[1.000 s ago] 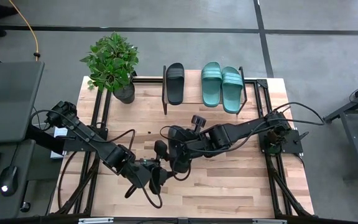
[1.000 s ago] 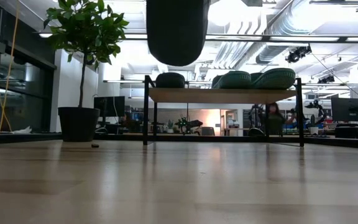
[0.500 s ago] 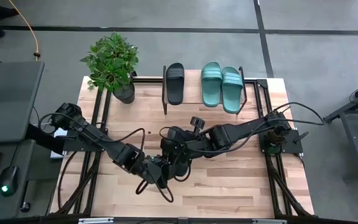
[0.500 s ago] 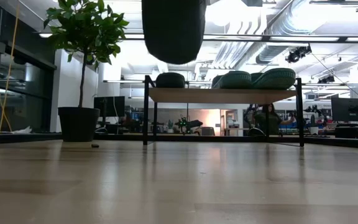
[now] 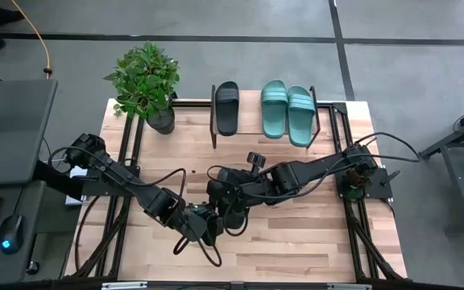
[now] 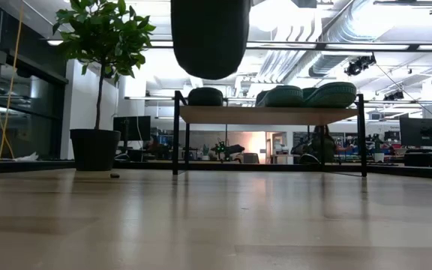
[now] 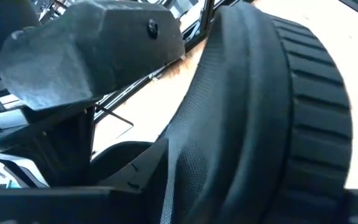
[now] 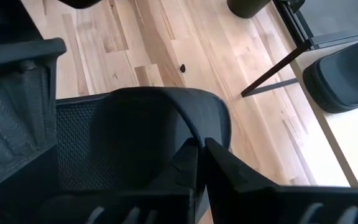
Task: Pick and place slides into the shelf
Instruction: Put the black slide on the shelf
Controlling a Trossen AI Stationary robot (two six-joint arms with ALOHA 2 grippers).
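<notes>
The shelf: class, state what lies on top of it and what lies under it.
On top of the shelf lie one black slide and two teal slides. In the low view the space under its plank looks bare; from above the plank covers it.

Grey concrete floor (image 5: 393, 80), bright ceiling lights (image 6: 276, 15)

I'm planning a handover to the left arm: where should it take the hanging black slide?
Probably by the sole's free rim, coming from the side opposite the right gripper, which pinches the black slide at one rim. It hangs on end above the table, leaving that rim open.
</notes>
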